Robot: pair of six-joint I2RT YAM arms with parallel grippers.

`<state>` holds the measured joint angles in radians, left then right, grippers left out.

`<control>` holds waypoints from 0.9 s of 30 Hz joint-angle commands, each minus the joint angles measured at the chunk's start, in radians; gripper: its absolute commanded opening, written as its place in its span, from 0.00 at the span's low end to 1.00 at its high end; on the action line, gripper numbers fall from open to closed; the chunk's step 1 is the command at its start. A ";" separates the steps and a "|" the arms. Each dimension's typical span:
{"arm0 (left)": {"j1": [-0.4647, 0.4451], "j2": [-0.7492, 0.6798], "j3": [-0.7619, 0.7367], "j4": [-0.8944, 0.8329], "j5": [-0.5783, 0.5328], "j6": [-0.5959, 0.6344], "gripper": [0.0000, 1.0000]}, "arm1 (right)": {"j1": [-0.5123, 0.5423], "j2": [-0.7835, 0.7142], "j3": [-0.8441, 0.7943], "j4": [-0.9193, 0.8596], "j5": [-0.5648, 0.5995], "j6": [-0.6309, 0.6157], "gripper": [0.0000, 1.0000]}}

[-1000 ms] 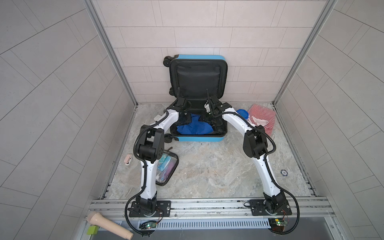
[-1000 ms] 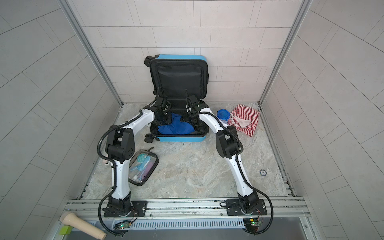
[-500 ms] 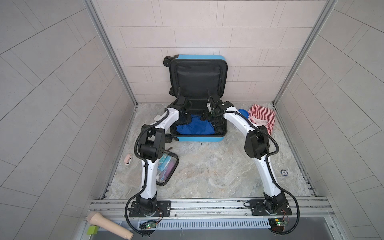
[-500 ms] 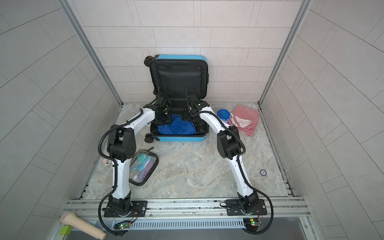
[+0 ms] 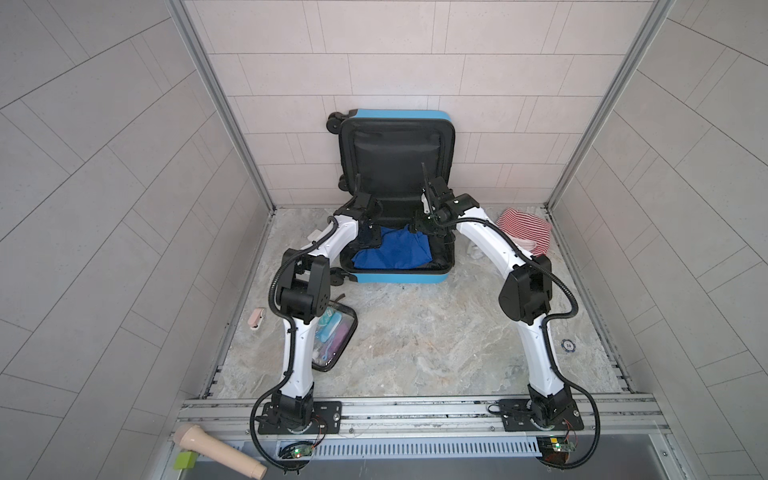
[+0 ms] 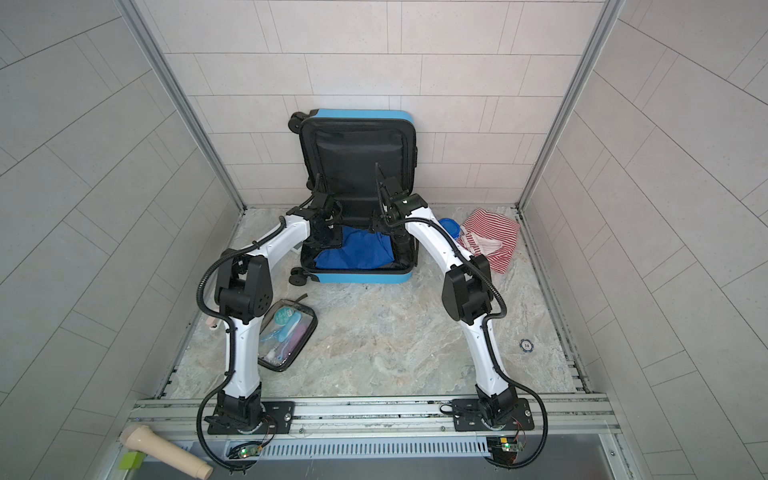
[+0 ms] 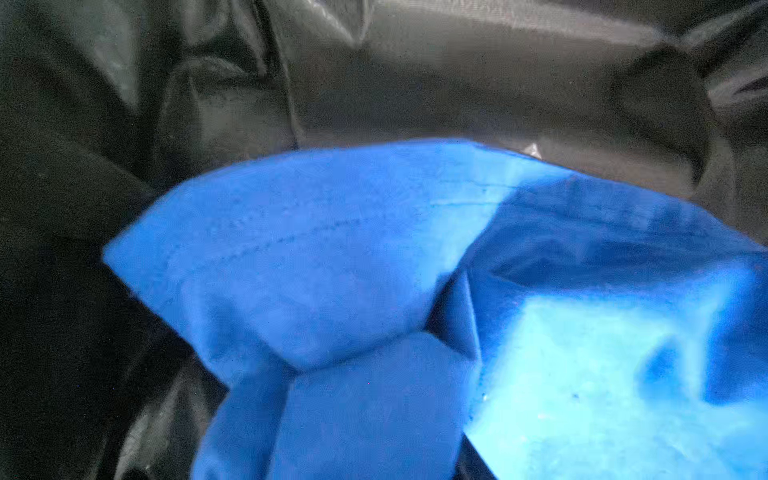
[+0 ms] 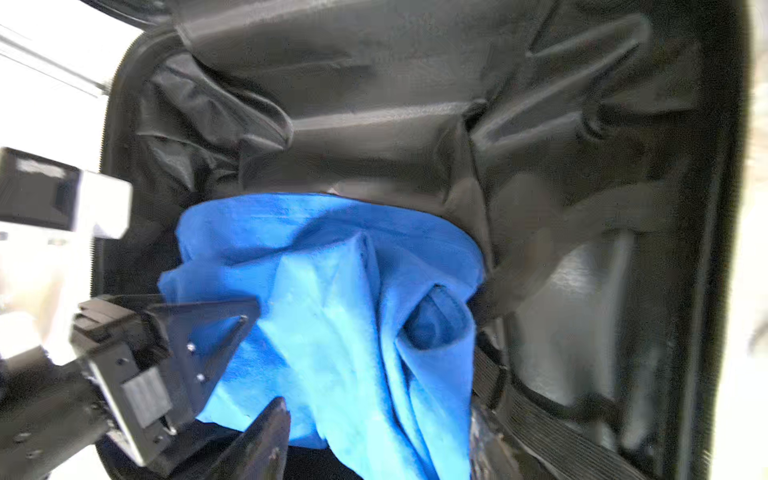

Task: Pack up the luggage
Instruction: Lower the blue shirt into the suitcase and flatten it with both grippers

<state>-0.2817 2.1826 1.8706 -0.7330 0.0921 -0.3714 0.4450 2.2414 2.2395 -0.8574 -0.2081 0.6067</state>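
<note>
Luggage [image 5: 399,277] stood open: blue shell, black lining, blue cloth [image 5: 395,253] inside. Right pincer [image 8: 376,409] gaped over the cloth; left pincer [image 5: 371,241] grip could not be told.

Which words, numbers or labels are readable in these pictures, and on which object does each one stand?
"10": on the small dark round chip lying on the floor.
Items inside the clear toiletry pouch: any print is too small to read.
Open blue suitcase: no text shows in any view.
</note>
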 commanded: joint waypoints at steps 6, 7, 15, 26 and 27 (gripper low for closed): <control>0.012 0.001 0.043 -0.049 -0.033 0.020 0.23 | -0.005 -0.042 -0.012 -0.038 0.040 -0.035 0.73; 0.012 0.003 0.040 -0.048 -0.034 0.020 0.22 | -0.006 -0.037 -0.012 -0.041 0.037 -0.036 0.73; 0.019 0.012 0.043 -0.059 -0.048 0.024 0.35 | -0.004 -0.066 -0.045 -0.030 0.023 -0.047 0.72; 0.027 -0.062 0.053 -0.064 -0.060 0.024 0.61 | 0.064 -0.046 -0.127 0.043 -0.049 -0.044 0.51; 0.027 -0.071 0.053 -0.065 -0.059 0.023 0.62 | 0.068 -0.037 -0.127 0.046 -0.051 -0.043 0.49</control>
<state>-0.2604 2.1773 1.8915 -0.7765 0.0509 -0.3569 0.4961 2.2253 2.1162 -0.8364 -0.2405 0.5632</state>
